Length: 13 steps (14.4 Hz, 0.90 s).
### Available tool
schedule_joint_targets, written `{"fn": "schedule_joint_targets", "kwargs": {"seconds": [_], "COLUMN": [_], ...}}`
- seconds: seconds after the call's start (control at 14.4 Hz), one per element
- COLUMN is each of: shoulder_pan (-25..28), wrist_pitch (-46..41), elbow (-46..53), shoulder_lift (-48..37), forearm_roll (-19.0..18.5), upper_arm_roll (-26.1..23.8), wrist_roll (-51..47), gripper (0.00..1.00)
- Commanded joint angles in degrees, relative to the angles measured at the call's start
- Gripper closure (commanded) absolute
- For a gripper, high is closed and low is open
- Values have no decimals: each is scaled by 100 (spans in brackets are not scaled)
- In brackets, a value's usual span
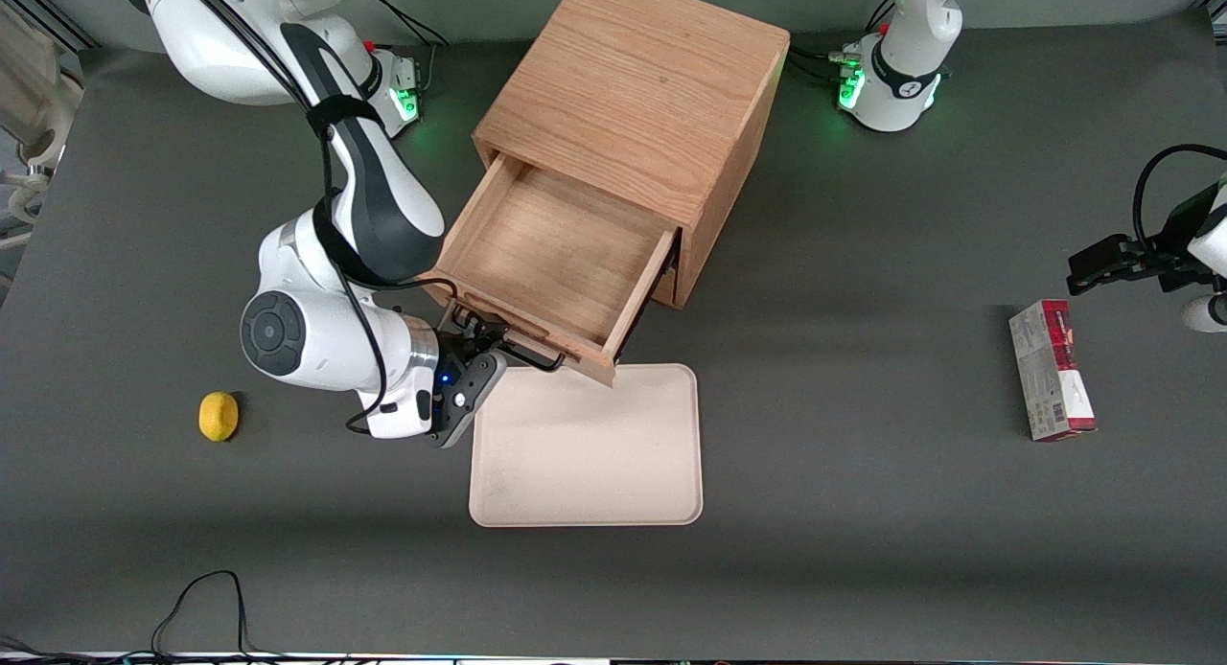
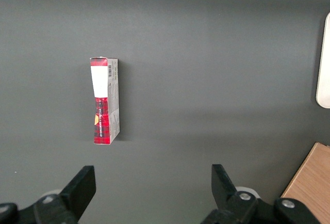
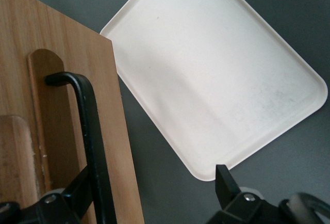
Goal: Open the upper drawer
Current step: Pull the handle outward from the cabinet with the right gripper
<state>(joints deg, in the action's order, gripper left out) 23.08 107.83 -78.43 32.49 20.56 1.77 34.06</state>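
Observation:
The upper drawer stands pulled well out of the wooden cabinet, its shallow tray body bare inside. Its front edge overhangs the cream tray. My right gripper is at the drawer front, at the thin black wire handle. In the right wrist view the gripper is open wide. The handle runs down the oak drawer front and crosses just in front of one finger; the other finger hangs over the table beside the tray.
A yellow lemon lies toward the working arm's end of the table. A red and white box lies toward the parked arm's end, and the left wrist view shows the box too.

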Motion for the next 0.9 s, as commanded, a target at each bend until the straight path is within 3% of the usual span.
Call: {"fn": "schedule_joint_targets", "kwargs": {"seconds": [0.0,0.83], "shoulder_pan": [-111,-260], "wrist_pitch": [-34,-34], "elbow": [231,530], "shoulder_lift": [161,275], "forearm_roll": [-61,-61], "upper_arm_roll": [-36,-36], "wrist_roll": [162,215], "gripper": [0,0]}}
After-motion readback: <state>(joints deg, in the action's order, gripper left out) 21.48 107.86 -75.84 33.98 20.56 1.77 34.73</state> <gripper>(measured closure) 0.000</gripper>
